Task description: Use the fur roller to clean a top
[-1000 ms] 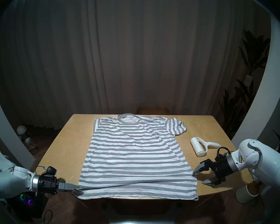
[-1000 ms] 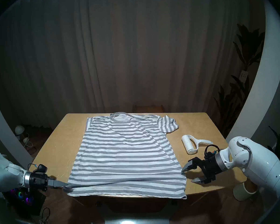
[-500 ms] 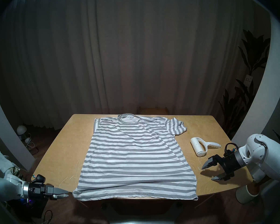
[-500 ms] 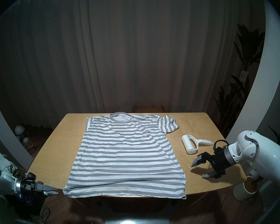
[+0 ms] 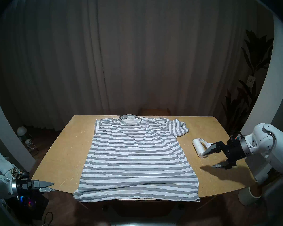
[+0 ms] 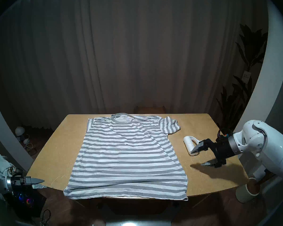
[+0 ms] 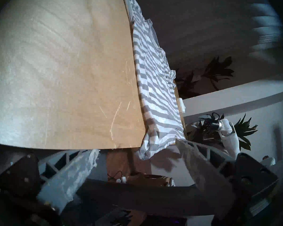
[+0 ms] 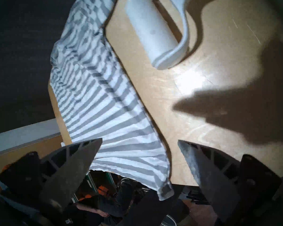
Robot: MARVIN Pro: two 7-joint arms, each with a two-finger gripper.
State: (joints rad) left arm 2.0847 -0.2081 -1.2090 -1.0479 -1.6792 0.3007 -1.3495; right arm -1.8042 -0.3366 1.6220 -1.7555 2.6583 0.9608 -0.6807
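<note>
Head stereo left view: nearest, at the near left corner of the counter, the left gripper hangs just off the edge, its jaws apart and holding nothing, clear of the hem. The top lies flat along the middle of the counter, its near hem hanging a little over the near edge, its collar at the far side. It is a short-sleeved shirt with grey and white stripes; a long crease runs across it near the hem, and the right sleeve is a little rumpled.

On the right side, the right gripper hangs above the bare counter with jaws wide and empty. Just beyond it the fur roller lies on the counter, to the right of the top and apart from it. It is all white, and the arm hides most of its handle.

I judge that spreading of the top is finished and the step in hand is to reach for the roller. The next move needs the right jaws to come down over the handle, not over the drum, so that the drum can turn freely.
</note>
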